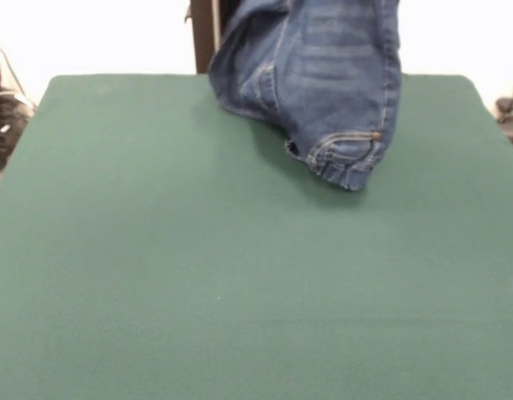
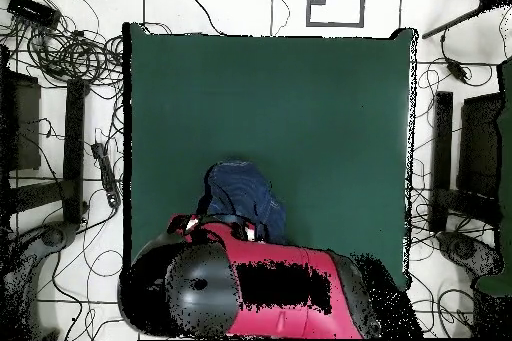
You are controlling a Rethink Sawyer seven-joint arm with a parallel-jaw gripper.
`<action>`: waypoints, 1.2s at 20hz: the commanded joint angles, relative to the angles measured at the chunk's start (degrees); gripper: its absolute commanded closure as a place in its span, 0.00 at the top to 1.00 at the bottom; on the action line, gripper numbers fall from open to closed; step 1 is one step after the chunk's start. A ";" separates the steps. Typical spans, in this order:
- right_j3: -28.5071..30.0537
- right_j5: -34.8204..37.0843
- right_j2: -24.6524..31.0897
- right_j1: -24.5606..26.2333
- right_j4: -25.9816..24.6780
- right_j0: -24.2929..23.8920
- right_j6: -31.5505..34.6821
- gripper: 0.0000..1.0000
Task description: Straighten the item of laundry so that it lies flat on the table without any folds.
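Jeans [image 1: 323, 83] hang bunched over the worktop [image 1: 198, 275], apparently below the unseen hand; its grip cannot be told.

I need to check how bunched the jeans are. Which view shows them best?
The front view: the jeans hang bunched over the green table, their top cut off by the picture's upper edge, with seams and a stitched edge plain. The overhead view shows only a dark blue mound, partly under the arm.
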 commanded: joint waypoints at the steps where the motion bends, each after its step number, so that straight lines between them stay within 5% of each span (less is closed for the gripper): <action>1: 6.76 -6.87 4.44 5.63 2.77 0.12 -0.37 0.00; 10: 4.44 -8.00 5.92 8.81 0.25 -8.50 -10.44 0.00; 24: -13.77 12.21 13.96 9.32 -9.32 -31.84 -31.45 0.00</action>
